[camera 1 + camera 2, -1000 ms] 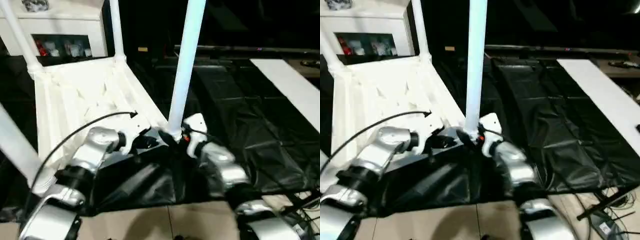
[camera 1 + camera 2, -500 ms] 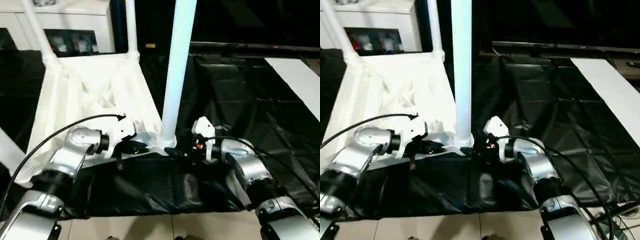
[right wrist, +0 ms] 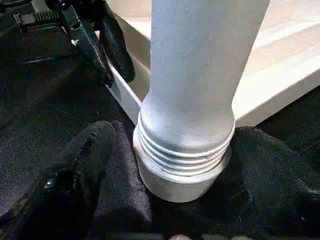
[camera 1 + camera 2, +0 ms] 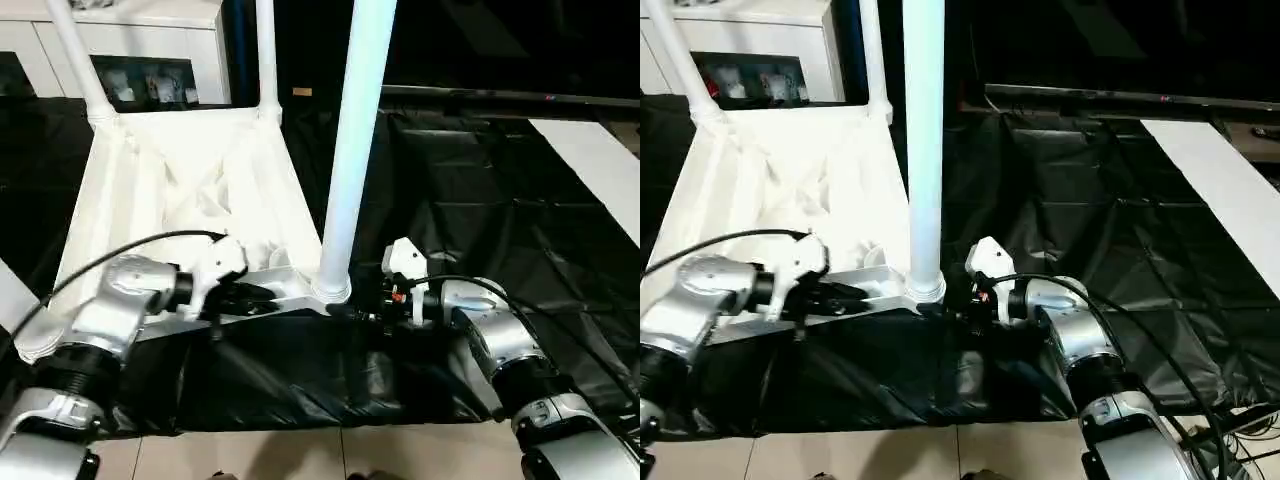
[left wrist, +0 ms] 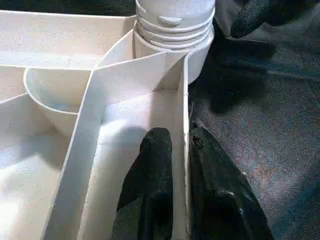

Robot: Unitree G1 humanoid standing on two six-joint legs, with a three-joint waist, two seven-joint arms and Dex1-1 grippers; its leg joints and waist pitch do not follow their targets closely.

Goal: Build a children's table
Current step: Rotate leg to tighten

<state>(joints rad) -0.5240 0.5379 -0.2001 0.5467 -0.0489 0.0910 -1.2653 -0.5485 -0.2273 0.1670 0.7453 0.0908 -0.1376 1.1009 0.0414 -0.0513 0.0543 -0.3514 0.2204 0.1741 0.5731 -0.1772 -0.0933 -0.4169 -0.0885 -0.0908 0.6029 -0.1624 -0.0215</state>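
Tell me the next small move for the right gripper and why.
Probably close the right gripper on the near leg's ribbed base and press it down: its fingers sit open either side of the corner socket, while the left gripper pinches the tabletop's edge wall.

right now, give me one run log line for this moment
left fingers: pinching rim wall of white plastic ribbed table top | right gripper: straddling near white tubular leg at corner socket | leg: upright, seated
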